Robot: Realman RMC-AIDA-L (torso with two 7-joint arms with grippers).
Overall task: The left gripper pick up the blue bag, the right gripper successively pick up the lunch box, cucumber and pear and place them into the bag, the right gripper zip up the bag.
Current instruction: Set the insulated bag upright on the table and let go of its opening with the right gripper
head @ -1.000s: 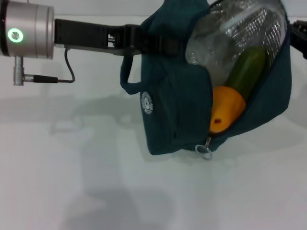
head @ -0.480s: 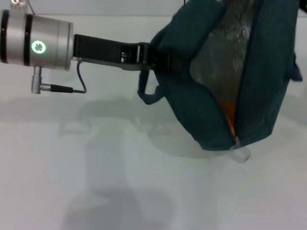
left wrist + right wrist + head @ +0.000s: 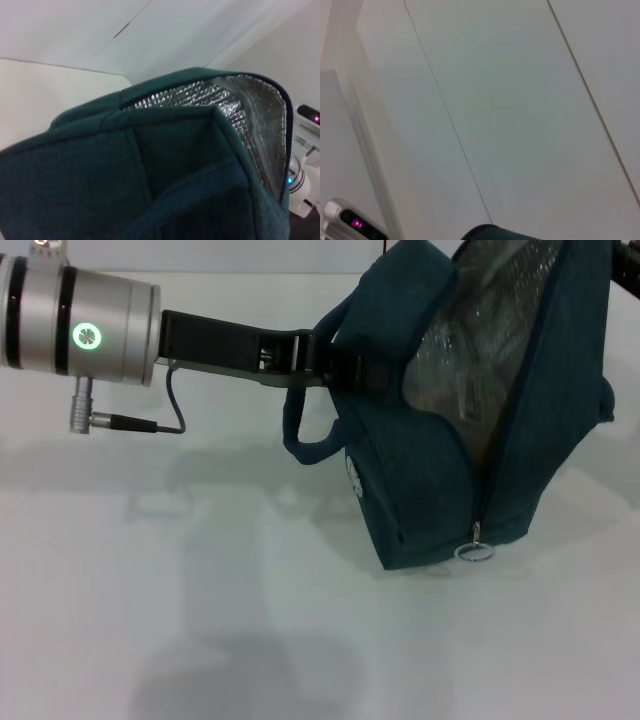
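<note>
The blue bag (image 3: pixel 440 470) hangs at the right of the head view, its lower corner close to the white table. My left gripper (image 3: pixel 322 357) reaches in from the left and is shut on the bag's upper edge beside a loop handle (image 3: pixel 305 445). The bag's mouth is open and shows silver lining (image 3: pixel 480 350), which also shows in part of the left wrist view. The metal zip pull ring (image 3: pixel 475 552) dangles at the bottom of the opening. The lunch box, cucumber and pear are hidden. A dark part of my right gripper (image 3: pixel 627 262) peeks past the bag's top right.
The white table (image 3: pixel 200 620) spreads out below and left of the bag. A cable (image 3: pixel 170 400) loops under my left wrist. The right wrist view shows pale panels and a sliver of the bag (image 3: pixel 495 233).
The bag has turned in my left gripper's hold. The orange pear in the opening has gone from sight, the white logo shows again, and the zip pull ring has shifted slightly left.
</note>
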